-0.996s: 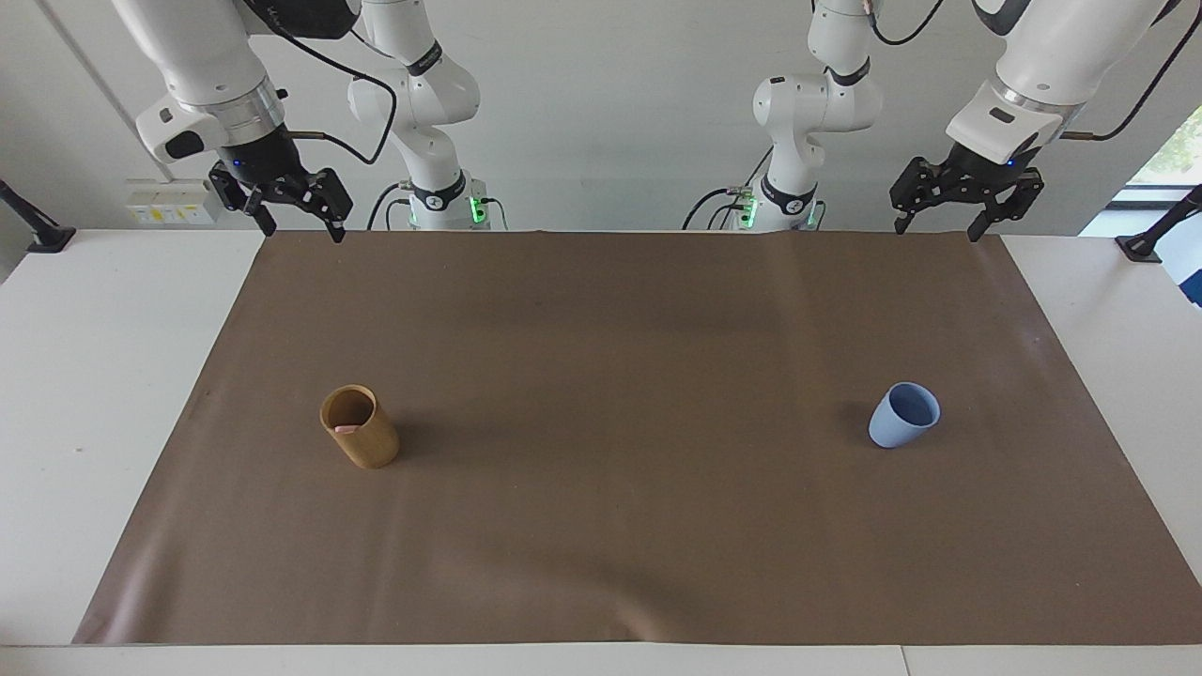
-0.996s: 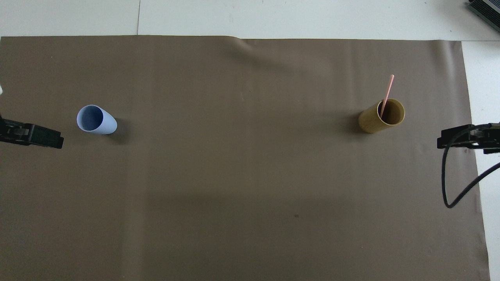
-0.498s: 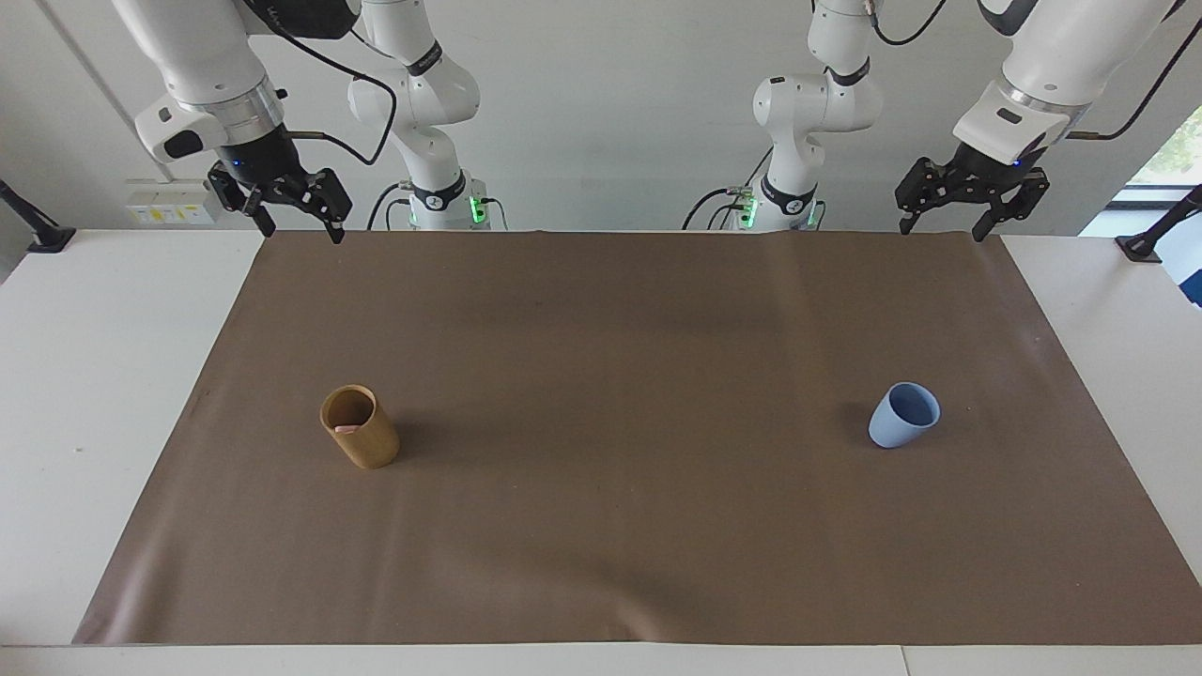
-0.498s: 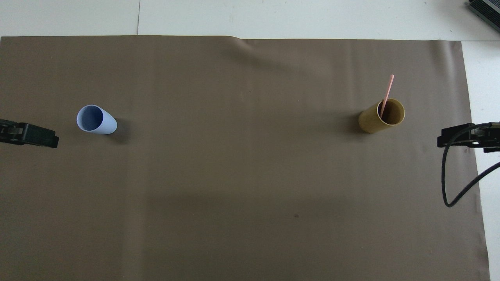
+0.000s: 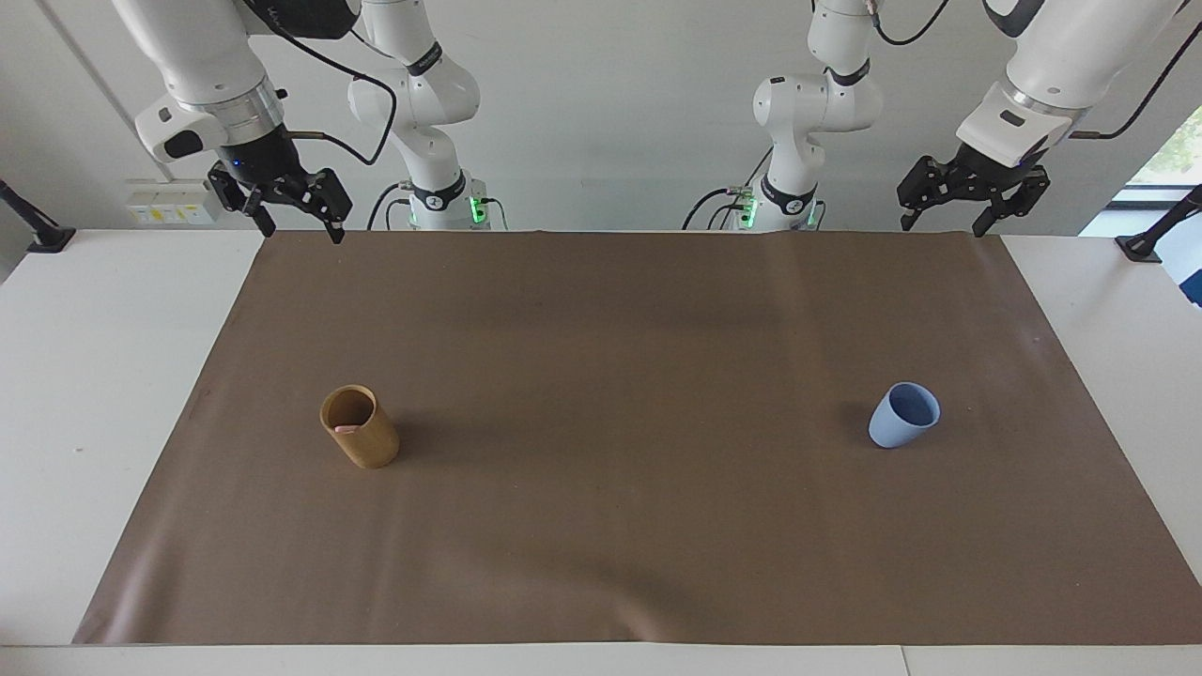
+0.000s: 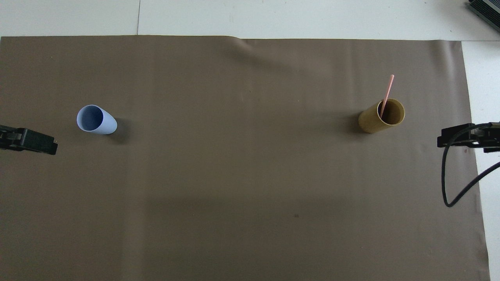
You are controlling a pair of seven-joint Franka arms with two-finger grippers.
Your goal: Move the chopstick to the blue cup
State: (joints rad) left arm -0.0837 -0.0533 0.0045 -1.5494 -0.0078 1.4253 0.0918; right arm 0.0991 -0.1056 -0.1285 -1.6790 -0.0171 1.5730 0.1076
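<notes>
One pale pink chopstick (image 6: pixel 387 93) stands leaning in the tan cylindrical holder (image 6: pixel 381 116) toward the right arm's end of the brown mat; only its tip (image 5: pixel 345 429) shows in the facing view, inside the holder (image 5: pixel 361 428). The blue cup (image 5: pixel 903 415) stands upright and empty toward the left arm's end and also shows in the overhead view (image 6: pixel 96 120). My left gripper (image 5: pixel 942 226) hangs open and empty, high over the mat's corner by its base; the overhead view shows its tip (image 6: pixel 36 141). My right gripper (image 5: pixel 300 231) waits open and empty, high over the other corner, also in the overhead view (image 6: pixel 461 139).
The brown mat (image 5: pixel 601 545) covers most of the white table (image 5: pixel 103 394). A black cable (image 6: pixel 449 183) loops down from the right arm. Both arm bases stand at the table's edge by the robots.
My left gripper has drawn back a little toward its end of the table. The right arm, the cup, the holder and the chopstick have not moved.
</notes>
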